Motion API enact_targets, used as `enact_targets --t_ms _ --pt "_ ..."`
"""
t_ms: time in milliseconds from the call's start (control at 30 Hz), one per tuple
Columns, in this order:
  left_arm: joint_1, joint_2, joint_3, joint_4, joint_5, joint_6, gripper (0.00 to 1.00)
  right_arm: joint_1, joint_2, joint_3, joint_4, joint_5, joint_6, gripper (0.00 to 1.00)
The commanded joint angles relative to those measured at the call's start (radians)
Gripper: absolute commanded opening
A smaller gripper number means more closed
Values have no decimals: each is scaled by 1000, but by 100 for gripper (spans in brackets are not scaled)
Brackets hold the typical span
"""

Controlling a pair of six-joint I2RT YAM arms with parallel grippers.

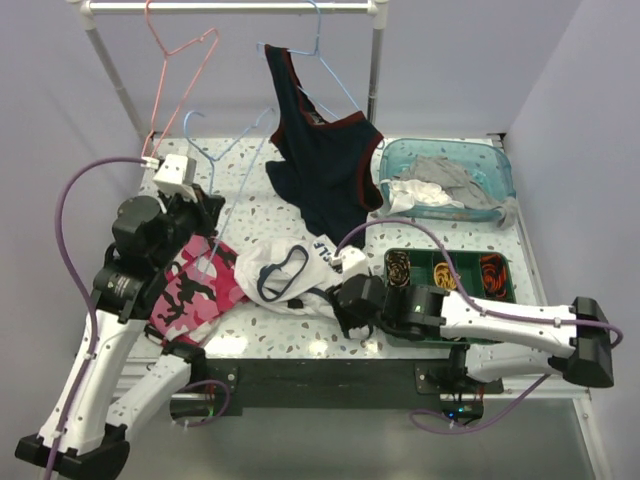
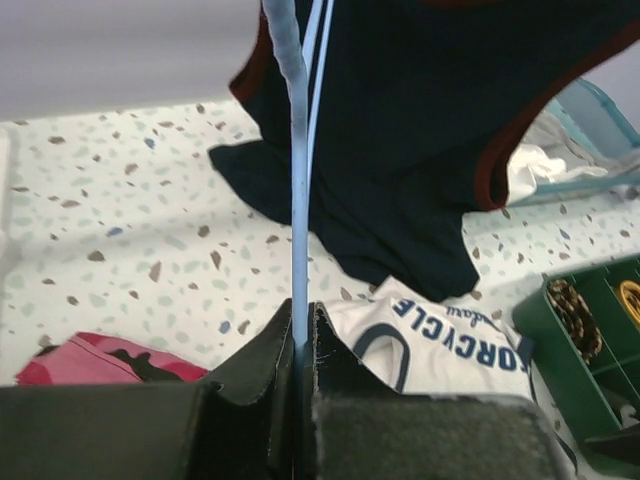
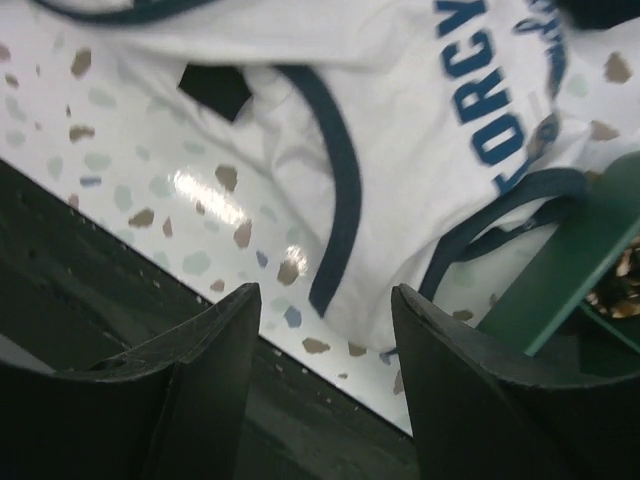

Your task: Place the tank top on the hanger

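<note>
The white tank top (image 1: 285, 270) with navy trim lies crumpled on the table near the front edge. It also shows in the left wrist view (image 2: 440, 345) and the right wrist view (image 3: 400, 130). My left gripper (image 1: 210, 208) is shut on the light blue wire hanger (image 1: 245, 158), just left of the tank top. In the left wrist view the wire (image 2: 298, 200) rises straight up from the closed left gripper (image 2: 300, 325). My right gripper (image 1: 338, 300) is open and empty. In its own view the right gripper (image 3: 325, 300) hovers over the tank top's near shoulder strap at the table edge.
A dark navy top (image 1: 325, 160) with red trim hangs from the rail (image 1: 230, 8) on another blue hanger. A pink hanger (image 1: 185, 60) hangs at the left. A pink camouflage garment (image 1: 195, 290) lies under the left arm. A clear tub (image 1: 395, 150) and a green bin (image 1: 505, 262) stand at the right.
</note>
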Motion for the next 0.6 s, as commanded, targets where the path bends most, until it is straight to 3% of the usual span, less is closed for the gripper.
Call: enact_targets --t_ms 0,200,400,567 --pt "-48 -38 -87 22 50 -79 0 150 54 -45 -60 138 181 57" --pt "-183 -42 -169 48 -11 -137 0 282 109 -85 -55 209 364 52" --pt "-464 7 -149 47 -303 -175 0 308 232 -93 -18 272 445 48" --pt "-591 53 -118 28 -453 -200 0 302 296 -74 17 338 458 44"
